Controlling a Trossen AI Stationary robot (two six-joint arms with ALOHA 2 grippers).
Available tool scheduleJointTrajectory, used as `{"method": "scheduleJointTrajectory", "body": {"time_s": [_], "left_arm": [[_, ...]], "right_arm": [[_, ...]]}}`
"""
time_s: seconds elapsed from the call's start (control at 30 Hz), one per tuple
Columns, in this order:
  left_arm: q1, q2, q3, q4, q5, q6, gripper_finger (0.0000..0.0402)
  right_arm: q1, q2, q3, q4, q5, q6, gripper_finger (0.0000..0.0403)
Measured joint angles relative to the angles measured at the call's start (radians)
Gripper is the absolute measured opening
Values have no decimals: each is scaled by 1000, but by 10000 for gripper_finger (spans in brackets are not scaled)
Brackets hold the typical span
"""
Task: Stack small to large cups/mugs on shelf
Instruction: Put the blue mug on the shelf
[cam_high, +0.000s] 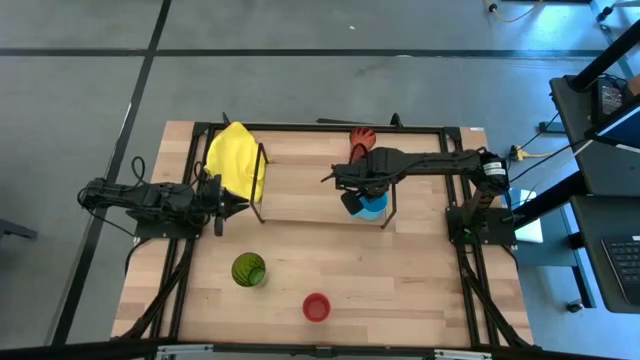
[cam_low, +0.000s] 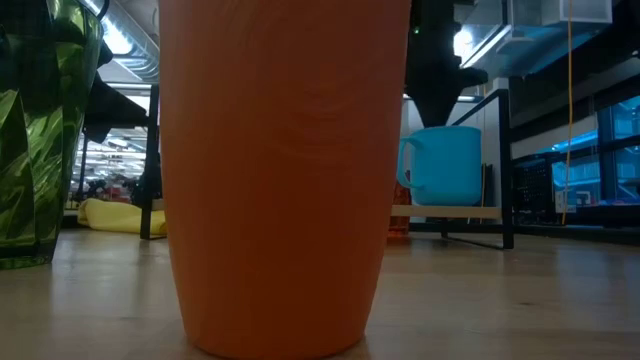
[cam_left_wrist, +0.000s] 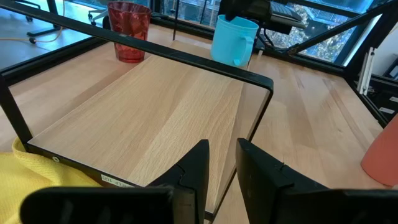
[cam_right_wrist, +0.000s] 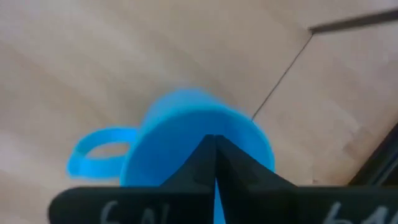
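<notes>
Two dark fingers of the right gripper (cam_high: 352, 203) come together over the rim of the light blue mug (cam_high: 371, 205), and in the right wrist view we see them closed to a thin seam over the mug's opening, with the mug's handle (cam_right_wrist: 99, 155) sticking out to one side. We take the shelf (cam_high: 310, 190) as our landmark: the mug sits at its right end, just inside the black wire frame (cam_high: 389, 205) there, and in the low view we see the mug's base resting on the board. At the shelf's back edge, near the same end, we find the orange-red tumbler (cam_high: 362, 138) standing upright. The left gripper (cam_high: 236, 206) waits just off the shelf's left end, its fingers (cam_left_wrist: 196, 168) held slightly apart with a narrow gap and nothing between them. The yellow cloth (cam_high: 237, 160) lies beside the shelf's left end. In front of the shelf, out on the tabletop (cam_high: 400, 290), we see the green tumbler (cam_high: 248, 270) and, further forward, the short red cup (cam_high: 316, 307), well apart from each other. In the low view the red cup (cam_low: 285, 170) fills most of the picture, hiding much of the shelf, and the green tumbler (cam_low: 40, 130) is cut off at the edge
</notes>
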Motion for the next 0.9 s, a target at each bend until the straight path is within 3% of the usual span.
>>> {"method": "scheduleJointTrajectory", "body": {"time_s": [0.4,0.57,0.7,0.9], "left_arm": [[0,0,0,0,0,0,75],[0,0,0,0,0,0,75],[0,0,0,0,0,0,75],[0,0,0,0,0,0,75]], "right_arm": [[-18,0,-52,252,24,-146,8],[-19,0,-47,201,26,-152,4],[-19,0,-47,128,86,-152,13],[-10,0,-47,134,88,-151,9]]}}
